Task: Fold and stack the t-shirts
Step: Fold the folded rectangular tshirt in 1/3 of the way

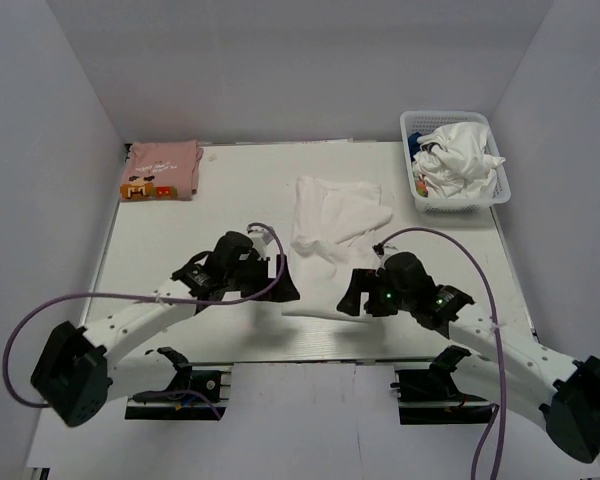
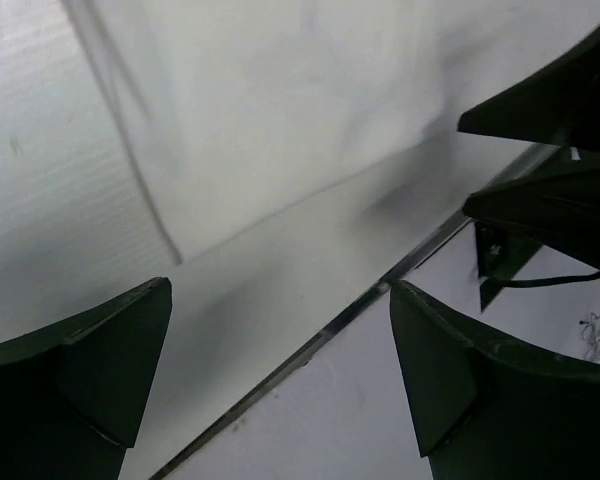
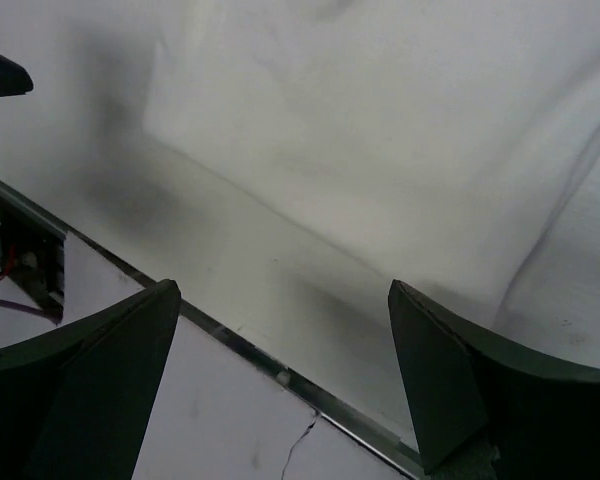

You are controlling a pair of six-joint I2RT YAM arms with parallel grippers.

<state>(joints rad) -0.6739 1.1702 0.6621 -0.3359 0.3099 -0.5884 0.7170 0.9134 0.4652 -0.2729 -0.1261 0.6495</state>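
A white t-shirt (image 1: 330,225) lies spread and partly folded in the middle of the table; no print shows on it. Its near hem shows in the left wrist view (image 2: 270,110) and the right wrist view (image 3: 380,130). A folded pink t-shirt (image 1: 162,169) with an orange-brown print lies at the far left. My left gripper (image 1: 283,285) is open and empty, just left of the white shirt's near corner. My right gripper (image 1: 355,296) is open and empty, over the right end of that hem. Both hover near the table's front edge.
A white mesh basket (image 1: 454,160) at the far right holds crumpled white cloth (image 1: 458,152). The table's front edge with a metal strip (image 2: 310,345) runs just under both grippers, also in the right wrist view (image 3: 270,365). Purple cables loop beside both arms.
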